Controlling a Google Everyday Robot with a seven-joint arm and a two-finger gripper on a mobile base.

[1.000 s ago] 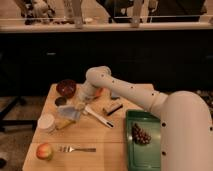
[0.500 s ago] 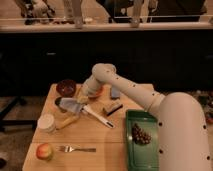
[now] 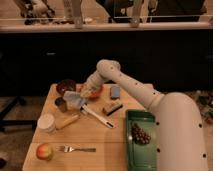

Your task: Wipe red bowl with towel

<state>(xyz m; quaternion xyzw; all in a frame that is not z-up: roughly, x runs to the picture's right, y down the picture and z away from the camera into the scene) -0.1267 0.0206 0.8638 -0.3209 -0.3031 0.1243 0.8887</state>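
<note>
1. The gripper [image 3: 84,93] sits at about ten o'clock from the table's [image 3: 85,137] centre, at the end of the white arm [image 3: 127,82] that reaches in from the right.
2. Its fingers are clenched on the towel [image 3: 74,99], which hangs as a pale bunched flap down and to the left of the gripper, towards eight o'clock. Held by one part, the rest drapes free, which suits dragging it across a surface.
3. The red bowl [image 3: 95,92] rests on the table just behind the gripper, at roughly two o'clock from it; the gripper hides most of it, so only the orange-red rim shows.
4. The darker bowl [image 3: 65,86] stands at ten o'clock from the gripper, apart from the work.
5. A small metal cup [image 3: 61,104] is just beside the hanging cloth at its nine o'clock; a sweep that way could nudge it.
6. By my reading, the cloth is at the bowl's near edge, so wiping looks under way or about to begin.
7. Whether the cloth touches the bowl's inside cannot be told.
</note>
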